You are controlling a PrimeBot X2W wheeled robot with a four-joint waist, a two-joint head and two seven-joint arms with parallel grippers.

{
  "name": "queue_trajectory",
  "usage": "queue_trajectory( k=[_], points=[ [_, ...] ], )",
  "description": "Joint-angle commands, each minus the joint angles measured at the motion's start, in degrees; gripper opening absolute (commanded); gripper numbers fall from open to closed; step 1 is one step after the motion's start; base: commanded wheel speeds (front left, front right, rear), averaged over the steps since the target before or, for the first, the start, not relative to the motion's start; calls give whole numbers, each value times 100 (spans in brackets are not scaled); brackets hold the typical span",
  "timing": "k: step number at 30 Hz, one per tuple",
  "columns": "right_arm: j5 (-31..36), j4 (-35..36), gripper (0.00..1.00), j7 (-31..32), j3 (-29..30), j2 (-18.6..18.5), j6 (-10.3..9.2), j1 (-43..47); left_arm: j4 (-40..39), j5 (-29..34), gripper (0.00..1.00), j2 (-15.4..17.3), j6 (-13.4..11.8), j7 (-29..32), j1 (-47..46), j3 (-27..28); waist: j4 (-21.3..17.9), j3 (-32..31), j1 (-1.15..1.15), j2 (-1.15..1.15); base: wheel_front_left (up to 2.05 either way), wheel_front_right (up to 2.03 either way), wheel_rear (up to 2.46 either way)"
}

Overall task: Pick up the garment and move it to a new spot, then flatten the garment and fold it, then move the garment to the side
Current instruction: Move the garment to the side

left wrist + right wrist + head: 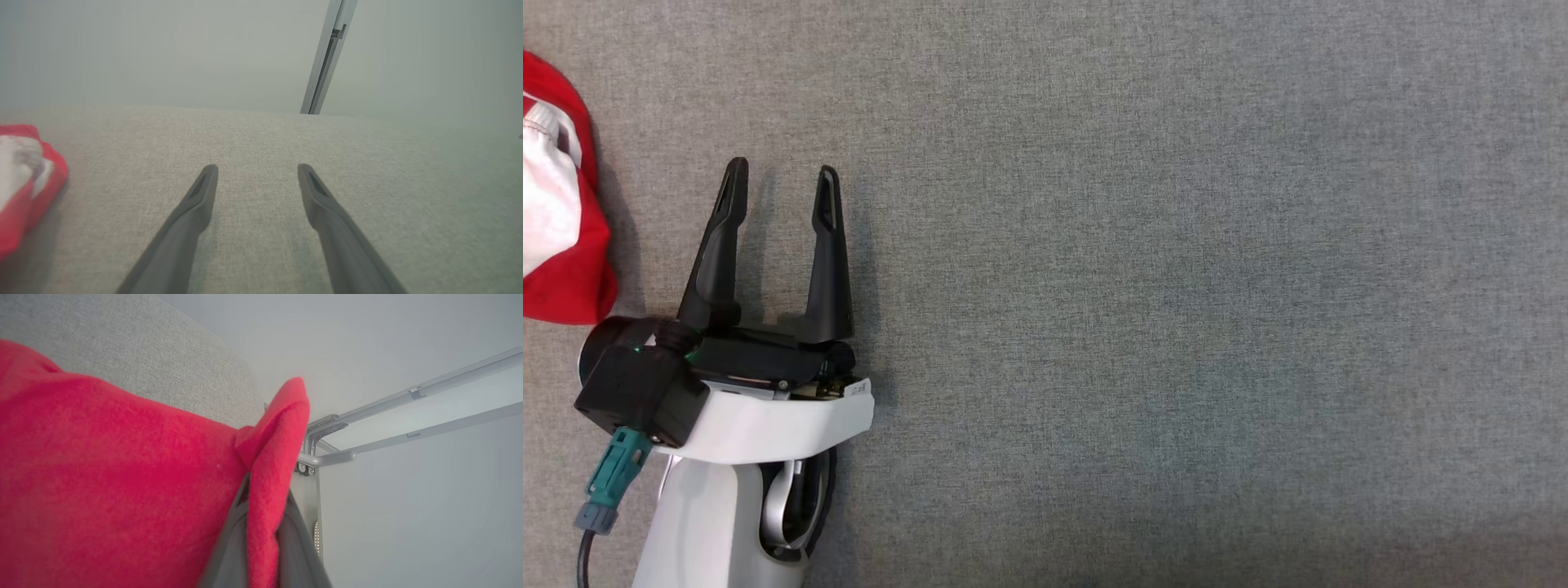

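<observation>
Your left gripper (783,169) is sitting at the lower left of the head view with its two dark fingers spread wide apart, and nothing is sitting between them. In the left wrist view the same gripper (257,167) is pointing out low across the grey cloth surface (261,130). You cannot tell if the fingers are touching it.

Your right gripper (266,490) is squeezing tight on a fold of the red garment (122,477). The fold is poking up between the two fingers, and the rest of the garment is spreading out to the left in the right wrist view and lying on the grey surface (143,355).

Just to the left of your open gripper, a red and white bundle (564,269) is lying on the surface (1176,286) at the left edge of the head view. It is near the left finger but not touching it. The same bundle (36,192) is showing at the left edge of the left wrist view. You cannot tell if it is part of the garment your right gripper is holding.

All around, the grey woven surface is looking flat and smooth. Past its far edge a pale wall is rising, with a silver post (327,61) leaning across it. Beside the right gripper, silver metal bars (408,396) are meeting at a corner by the surface's edge.
</observation>
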State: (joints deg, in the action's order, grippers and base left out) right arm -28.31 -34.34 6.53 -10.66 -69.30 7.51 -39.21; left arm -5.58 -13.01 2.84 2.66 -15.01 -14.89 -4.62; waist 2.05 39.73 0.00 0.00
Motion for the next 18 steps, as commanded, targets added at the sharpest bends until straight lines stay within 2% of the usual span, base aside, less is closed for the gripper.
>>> queue_trajectory(
  k=[1, 5, 9, 10, 11, 18],
  points=[
    [136, -46, 0, -57, 76, 7, -4, -76, 30, 50, 100, 14, 17, -4, -99, 17, 0, 19, 0, 0, 0, 0, 0],
    [657, -91, 0, -104, 259, 141, -4, -148, 33, 40, 100, 14, 33, 2, -79, 29, 2, 61, 0, 0, 0, 0, 0],
    [803, -95, 0, -12, 400, 306, -4, -105, 46, 54, 100, 15, 32, 2, -99, 20, 19, 78, 0, 0, 0, 0, 0],
    [860, -91, 47, -49, 446, 306, -4, -103, 41, 62, 100, 16, 33, 2, -105, 19, 27, 80, 0, 0, 0, 0, 0],
    [845, -114, 100, -35, 491, 358, -4, -95, 36, 65, 100, 16, 32, 2, -105, 18, 35, 77, 0, 0, 0, 0, 0],
    [1079, -23, 100, -118, 608, 566, -4, -136, 78, 59, 100, 17, -8, 1, -24, 8, 43, -112, 0, 0, 0, 0, 0]
  ],
)
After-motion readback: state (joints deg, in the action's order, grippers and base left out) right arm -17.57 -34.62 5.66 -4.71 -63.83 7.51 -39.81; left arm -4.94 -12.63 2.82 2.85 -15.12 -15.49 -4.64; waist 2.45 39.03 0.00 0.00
